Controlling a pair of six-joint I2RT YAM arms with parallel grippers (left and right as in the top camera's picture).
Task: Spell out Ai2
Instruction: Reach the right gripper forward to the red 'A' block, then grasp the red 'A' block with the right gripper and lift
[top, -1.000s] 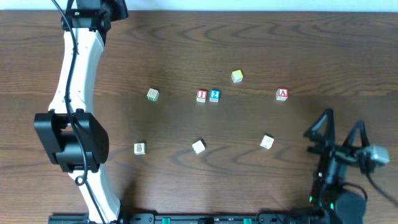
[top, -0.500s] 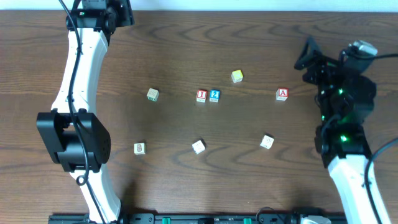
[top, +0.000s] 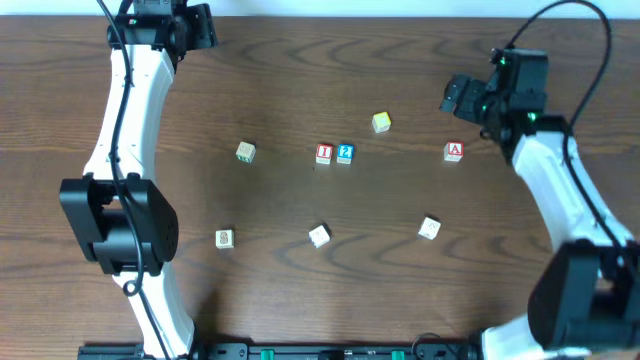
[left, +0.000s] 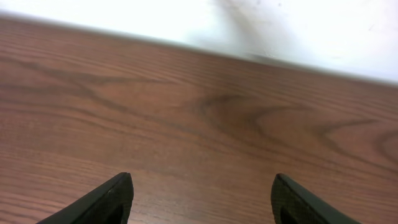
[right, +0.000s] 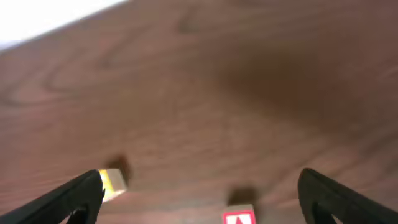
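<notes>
Jaws apart on both: left gripper (left: 202, 200) spread wide over bare wood, right gripper (right: 205, 191) spread wide, nothing held. L arm stretched along left side to table (top: 330, 60) far-left corner. R arm bent in from right, wrist just far of A block (top: 454, 151). I block (top: 324, 153) and 2 block (top: 345, 153) touch, mid-table; A block well apart to their right. Bare wood just left of I block, then pale block (top: 246, 152). Yellow block (top: 381, 122) sits farther back.

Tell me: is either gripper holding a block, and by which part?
Nothing is held. Left gripper and right gripper are open and empty; the red-lettered A cube lies free.
</notes>
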